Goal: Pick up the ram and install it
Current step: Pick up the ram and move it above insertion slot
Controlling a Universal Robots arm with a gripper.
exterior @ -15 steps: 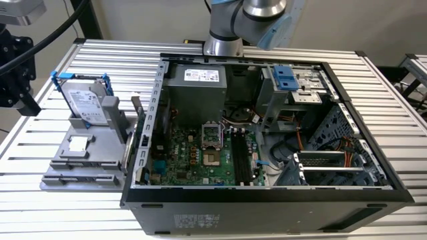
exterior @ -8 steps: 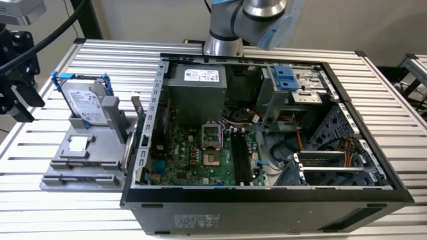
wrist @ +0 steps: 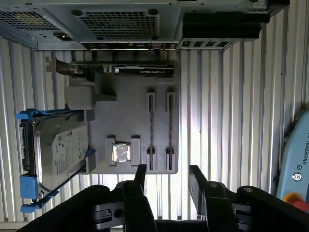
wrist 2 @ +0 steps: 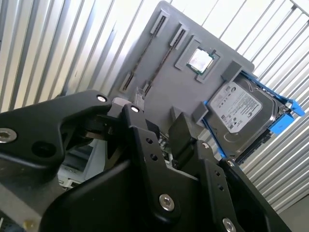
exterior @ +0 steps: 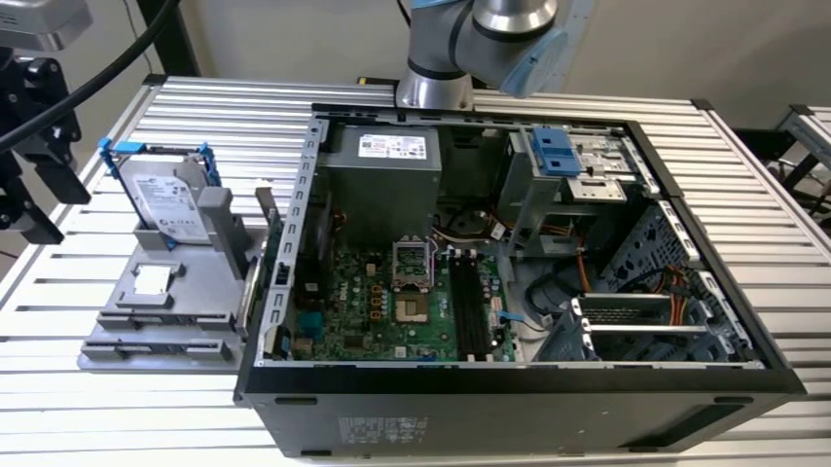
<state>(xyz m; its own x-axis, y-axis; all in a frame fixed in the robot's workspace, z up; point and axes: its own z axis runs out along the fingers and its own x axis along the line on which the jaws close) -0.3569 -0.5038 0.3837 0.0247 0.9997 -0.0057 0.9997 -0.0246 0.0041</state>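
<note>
While empty, claw (wrist: pixel 168 175) wide open

A hard drive (exterior: pixel 166 199) in a blue bracket stands on the grey holder (exterior: pixel 189 313), beside the open computer case (exterior: pixel 520 413).

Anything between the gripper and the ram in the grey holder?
Nothing visible. In the first wrist view the open gripper hangs at the edge of the grey holder; the ram stands uncovered in its slot, with bare space between them. The chip and hard drive lie off to the side.
</note>
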